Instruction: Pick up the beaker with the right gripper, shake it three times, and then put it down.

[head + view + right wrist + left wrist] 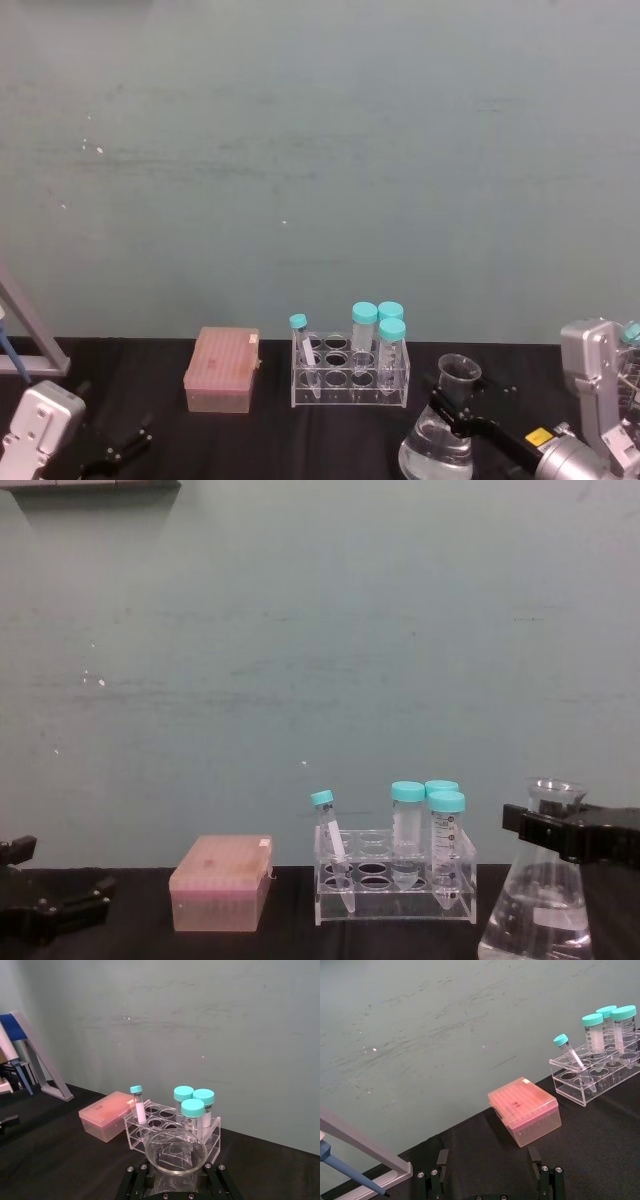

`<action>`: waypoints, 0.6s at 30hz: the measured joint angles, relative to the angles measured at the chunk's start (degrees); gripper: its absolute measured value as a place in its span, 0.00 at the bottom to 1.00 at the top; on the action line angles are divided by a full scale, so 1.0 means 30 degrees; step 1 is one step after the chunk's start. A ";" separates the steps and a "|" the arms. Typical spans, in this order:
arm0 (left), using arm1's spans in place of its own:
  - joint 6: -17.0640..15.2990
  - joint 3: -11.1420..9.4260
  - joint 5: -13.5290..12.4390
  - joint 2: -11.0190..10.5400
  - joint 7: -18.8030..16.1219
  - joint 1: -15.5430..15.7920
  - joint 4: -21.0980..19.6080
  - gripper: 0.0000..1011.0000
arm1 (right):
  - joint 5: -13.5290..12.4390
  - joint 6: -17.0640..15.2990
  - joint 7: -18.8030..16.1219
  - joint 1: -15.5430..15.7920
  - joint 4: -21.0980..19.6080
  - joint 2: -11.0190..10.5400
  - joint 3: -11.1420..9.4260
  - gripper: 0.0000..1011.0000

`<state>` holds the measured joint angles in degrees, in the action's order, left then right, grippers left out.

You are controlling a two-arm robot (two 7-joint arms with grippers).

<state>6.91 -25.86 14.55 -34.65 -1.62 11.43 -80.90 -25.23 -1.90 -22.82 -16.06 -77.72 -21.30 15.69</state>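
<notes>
1. Nearest of all, the beaker (535, 900) stands at the right front of the black tabletop (290, 935), clear liquid pooled in its wide base.
2. Its neck sits between the jaws of the right pincer (545, 825), which is clamped on the glass just under the flared rim; the black arm runs off to the right.
3. From the head view the same grip shows: the right pincer reaches in from the lower right to the neck, and the beaker's base is cut off at the picture's lower edge, so I cannot tell whether it touches the tabletop.
4. Just behind and to the left of the beaker is a clear tube rack (349, 377) with three big teal-capped tubes (363, 335) upright and one thin tube (302, 352) leaning at its left end.
5. Left of the rack, near but apart, lies a pink lidded box (222, 370).
6. Down at the lower left, the left pincer (118, 450) rests low by the tabletop with its thin fingers spread apart, holding nothing, well away from the box.
7. At the far left edge, a grey stand (30, 335) carries a blue pipette (347, 1170).
</notes>
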 joint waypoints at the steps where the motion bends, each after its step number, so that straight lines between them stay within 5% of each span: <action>1: 0.0000 -0.0001 -0.0001 0.0000 0.0000 0.0000 0.0000 0.99 | -0.0004 0.0004 -0.0023 -0.0035 0.0047 0.0029 0.0053 0.45; 18: 0.0001 0.0000 0.0000 0.0000 0.0000 0.0000 0.0000 0.99 | -0.0003 -0.0018 -0.0147 -0.0365 0.0503 0.0206 0.0450 0.45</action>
<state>6.91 -25.86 14.55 -34.65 -1.62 11.43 -80.90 -25.24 -1.96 -23.26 -17.16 -76.21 -20.68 17.04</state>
